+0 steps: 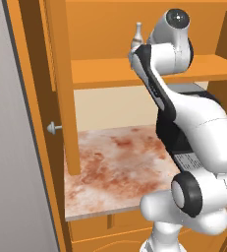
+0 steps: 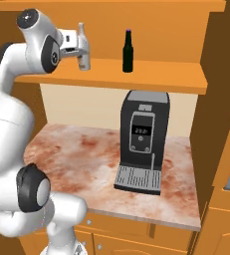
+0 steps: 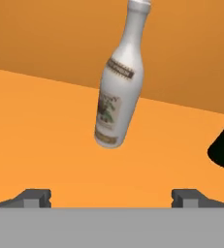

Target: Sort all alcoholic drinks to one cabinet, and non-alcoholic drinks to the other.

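My fingers [image 3: 111, 196] are spread wide and grasp nothing; the pale bottle [image 3: 117, 87] stands free on the cabinet shelf [image 2: 151, 78], just ahead of my tips. In the right base view the pale bottle [image 2: 83, 47] sits close against my fingers [image 2: 78, 48], and the dark bottle [image 2: 128, 52] stands further along the same shelf, apart from it.

The risk I judge greatest is knocking the pale bottle over. It is tall and slim, and in my hand view it looks tilted, though that may only be my wrist's roll. If I drew back on a slant, a fingertip could clip its side and topple it toward the dark bottle or off the shelf's front edge.

The bottle stands not far from that edge, so the margin is thin. The shelf has open room between the two bottles. Below, the surface [image 1: 115, 162] is bare on the left, with a coffee machine [image 2: 141, 142] further right. A straight pull back looks safest.
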